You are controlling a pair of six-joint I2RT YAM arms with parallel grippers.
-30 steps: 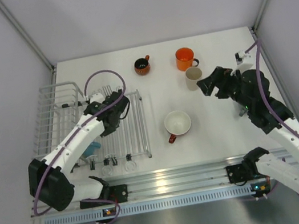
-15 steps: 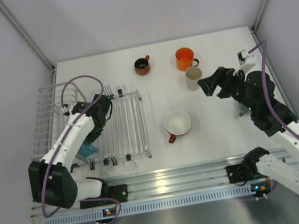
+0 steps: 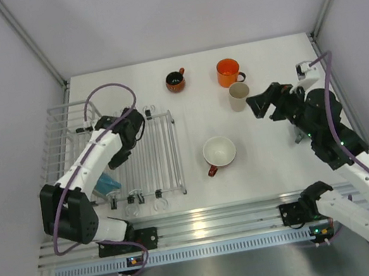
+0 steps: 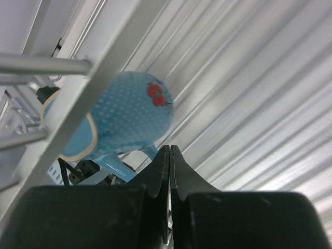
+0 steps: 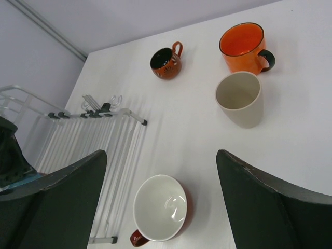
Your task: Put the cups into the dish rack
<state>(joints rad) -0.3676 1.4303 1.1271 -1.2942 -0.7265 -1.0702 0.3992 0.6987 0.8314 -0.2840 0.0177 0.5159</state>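
Our left arm bends in from the table's near edge toward its left edge, with the left gripper pinched together, fingers touching. Our right arm stretches along the right edge — right gripper spread wide, holding nothing.

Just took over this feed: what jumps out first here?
Four mugs sit loose on the table: dark red mug and orange mug at the back, cream mug beside the orange, wide red mug mid-table. A blue mug sits in the white dish rack on the left, where the shut left pincer hovers. The right pincer hangs open near the cream mug.
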